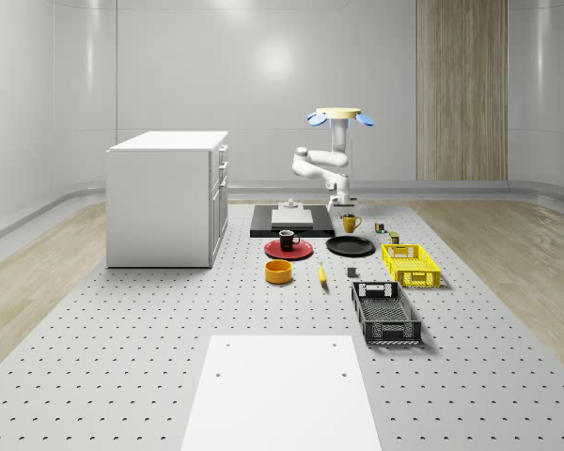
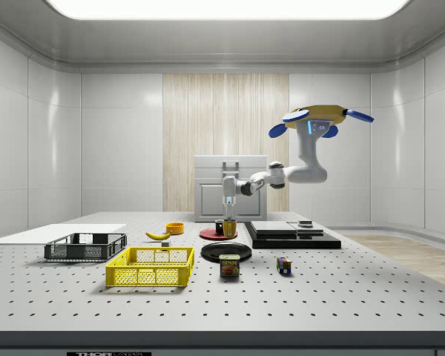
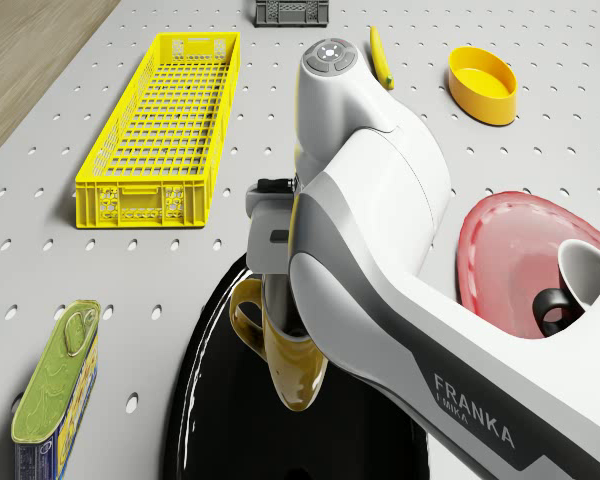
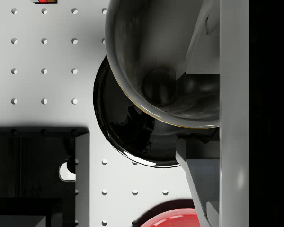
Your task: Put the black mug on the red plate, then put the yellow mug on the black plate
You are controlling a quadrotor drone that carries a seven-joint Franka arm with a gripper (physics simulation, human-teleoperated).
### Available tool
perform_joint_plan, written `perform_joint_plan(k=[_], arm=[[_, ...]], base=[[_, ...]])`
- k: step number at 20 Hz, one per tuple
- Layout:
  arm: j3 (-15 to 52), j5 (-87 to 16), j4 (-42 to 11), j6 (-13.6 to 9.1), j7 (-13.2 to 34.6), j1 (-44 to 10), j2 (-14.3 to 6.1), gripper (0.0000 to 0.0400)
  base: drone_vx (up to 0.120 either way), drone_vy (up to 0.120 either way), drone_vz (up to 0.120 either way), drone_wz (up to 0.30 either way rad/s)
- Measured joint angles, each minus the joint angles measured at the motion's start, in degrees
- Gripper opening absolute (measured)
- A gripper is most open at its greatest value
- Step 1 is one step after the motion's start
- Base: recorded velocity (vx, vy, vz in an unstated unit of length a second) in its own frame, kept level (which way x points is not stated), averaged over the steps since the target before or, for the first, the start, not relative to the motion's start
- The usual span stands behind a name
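Observation:
The drone [image 1: 338, 117] hovers over the table's back part, beside the black platform. Its arm reaches down to the gripper [image 1: 345, 209], which is shut on the yellow mug [image 1: 351, 224]. In the side view the gripper [image 2: 228, 215] holds the yellow mug [image 2: 229, 228] by its rim, upright. The mug [image 3: 295, 370] hangs a little above the edge of the black plate [image 3: 205, 400]. One finger [image 4: 234, 94] runs beside the mug's inside [image 4: 156, 56] in the wrist view. The black mug [image 1: 288, 240] stands on the red plate [image 1: 289, 251], beside the black plate [image 1: 350, 247].
A white cabinet [image 1: 167, 197] stands at the whole-scene view's left, a black platform [image 1: 291, 221] behind the plates. In front lie a yellow bowl [image 1: 279, 272], a banana [image 1: 321, 273], a yellow basket [image 1: 410, 264] and a black basket [image 1: 385, 313]. A can [image 2: 229, 265] and a cube [image 2: 284, 265] sit nearby.

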Motion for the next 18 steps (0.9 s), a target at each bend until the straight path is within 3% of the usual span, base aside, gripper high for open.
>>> perform_joint_plan(k=[18], arm=[[-8.1, -5.4, 3.7, 5.9, 0.5, -3.0, 1.5, 0.0110]], base=[[0.000, 0.000, 0.000, 0.000]])
